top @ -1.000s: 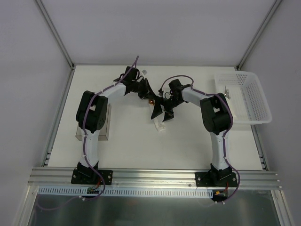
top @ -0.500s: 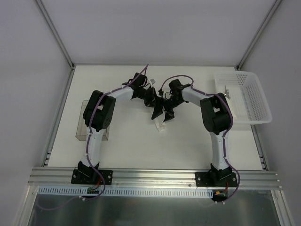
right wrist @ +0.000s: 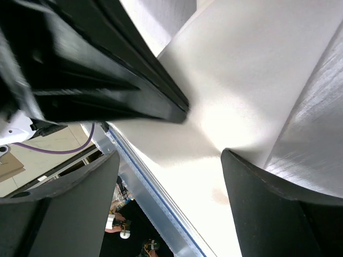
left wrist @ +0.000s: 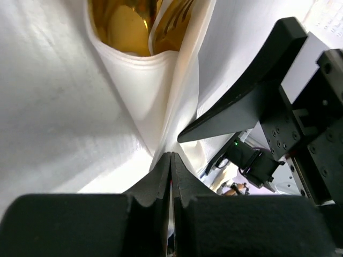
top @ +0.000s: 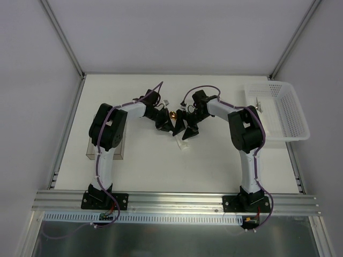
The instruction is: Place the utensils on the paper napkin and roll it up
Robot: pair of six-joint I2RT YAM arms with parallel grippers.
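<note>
The paper napkin is wrapped into a loose roll around the gold utensils, whose spoon bowl and fork tines show at the roll's open end. In the top view the roll lies mid-table between both grippers, with a gold tip showing. My left gripper is shut, its tips pinching a fold of the napkin. My right gripper is open wide, fingers on either side of the white napkin sheet, right beside the left gripper.
A white perforated basket stands at the table's right edge with a small metal piece inside. A low translucent box sits at the left, partly under my left arm. The aluminium rail runs along the near edge.
My left gripper has swung from the back of the table down onto the napkin roll. My right gripper has stayed almost still.
</note>
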